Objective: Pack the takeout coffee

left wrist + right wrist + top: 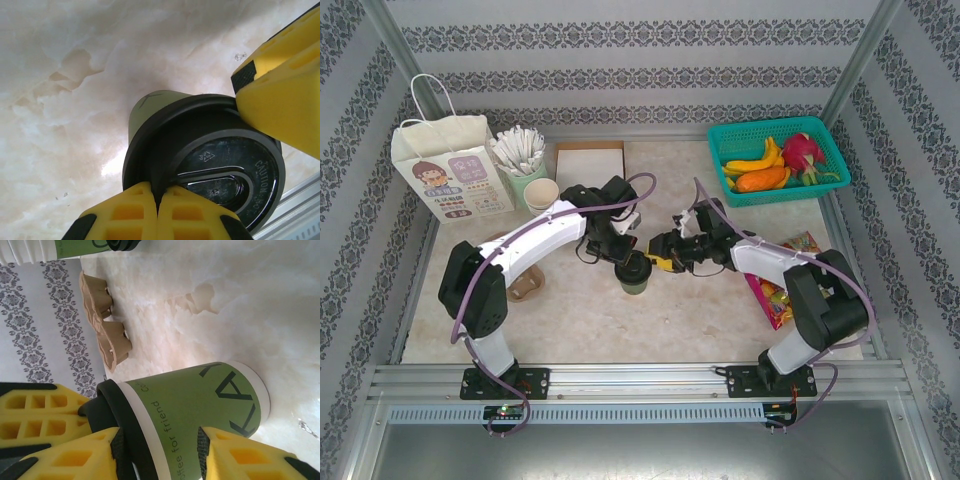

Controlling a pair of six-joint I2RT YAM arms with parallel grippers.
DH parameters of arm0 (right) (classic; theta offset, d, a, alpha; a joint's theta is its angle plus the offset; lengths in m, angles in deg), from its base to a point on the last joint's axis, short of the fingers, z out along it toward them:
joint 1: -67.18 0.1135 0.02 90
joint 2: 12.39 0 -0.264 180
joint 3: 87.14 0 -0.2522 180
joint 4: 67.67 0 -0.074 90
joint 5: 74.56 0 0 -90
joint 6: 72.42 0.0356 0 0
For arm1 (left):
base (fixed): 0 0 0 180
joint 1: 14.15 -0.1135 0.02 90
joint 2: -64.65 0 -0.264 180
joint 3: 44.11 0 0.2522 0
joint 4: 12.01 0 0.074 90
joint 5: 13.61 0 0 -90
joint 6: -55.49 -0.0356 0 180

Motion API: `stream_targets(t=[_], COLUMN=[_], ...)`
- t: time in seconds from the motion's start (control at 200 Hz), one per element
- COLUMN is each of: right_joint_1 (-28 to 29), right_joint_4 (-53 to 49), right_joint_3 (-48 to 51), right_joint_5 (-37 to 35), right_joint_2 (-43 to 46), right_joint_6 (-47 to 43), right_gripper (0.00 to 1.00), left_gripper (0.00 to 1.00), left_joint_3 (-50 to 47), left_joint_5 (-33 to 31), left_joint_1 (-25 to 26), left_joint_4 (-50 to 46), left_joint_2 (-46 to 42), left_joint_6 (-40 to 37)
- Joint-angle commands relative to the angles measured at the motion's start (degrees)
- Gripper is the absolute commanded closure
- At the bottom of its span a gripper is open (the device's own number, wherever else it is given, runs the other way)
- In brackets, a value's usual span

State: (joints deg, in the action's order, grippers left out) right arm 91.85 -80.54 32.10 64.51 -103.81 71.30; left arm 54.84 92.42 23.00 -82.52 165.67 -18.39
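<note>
Starting with the takeout coffee (635, 272): upright at mid-table, black lid on, olive side showing in the right wrist view. Not yet packed.

Bracketed by the right gripper (160, 452), reaching in from 3 o'clock, jaws about half wide with one pad at the lid rim and the other against the cup wall; not yet a grip on the cup. Topped by the left gripper (157, 202), coming from 11 o'clock, fingertips pinched together on the lid's edge, seemingly holding it.

Judged early in the job: cup capped and still on the table, with lift, carry and lowering into the paper bag (445, 165) all left to do.

Heading outward: cardboard carrier (525, 285) at 9 o'clock, stacked cream cups (545, 192) and cup of white sticks (520, 150) at 11, bag beyond them at 10 by the far-left corner. Fruit basket (780, 160) at 1, snack packets (775, 290) at 3.

Open table (620, 330) from 5 to 7 o'clock. Toward the bag, a tight lane: left arm crossing it, stick cup just beside the bag's mouth. Probably best to go high over both.
</note>
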Motion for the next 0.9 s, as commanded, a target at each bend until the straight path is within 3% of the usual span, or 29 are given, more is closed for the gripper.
stream_targets(t=[0.0, 0.475, 0.729, 0.899], right_joint_1=[1.6, 4.4, 4.4, 3.2], right_joint_4=[-5.4, -6.2, -6.7, -7.2], right_joint_3=[-4.1, -4.5, -15.2, -15.9], right_joint_5=[0.6, -0.8, 0.1, -2.7], right_joint_2=[-3.2, -11.0, -13.2, -10.3], right_joint_6=[-0.7, -1.7, -2.5, -2.7], right_gripper=[0.54, 0.56, 0.52, 0.49], left_gripper=[1.0, 1.0, 1.0, 1.0], left_joint_3=[-1.5, -1.5, 0.1, 0.4], left_joint_5=[-3.8, -5.5, -5.4, -7.9], left_joint_1=[2.0, 3.4, 3.5, 3.5], left_joint_4=[0.4, 0.1, 0.0, -1.9], left_joint_2=[3.9, 5.3, 5.1, 4.5], left_joint_6=[1.1, 4.8, 5.8, 7.5])
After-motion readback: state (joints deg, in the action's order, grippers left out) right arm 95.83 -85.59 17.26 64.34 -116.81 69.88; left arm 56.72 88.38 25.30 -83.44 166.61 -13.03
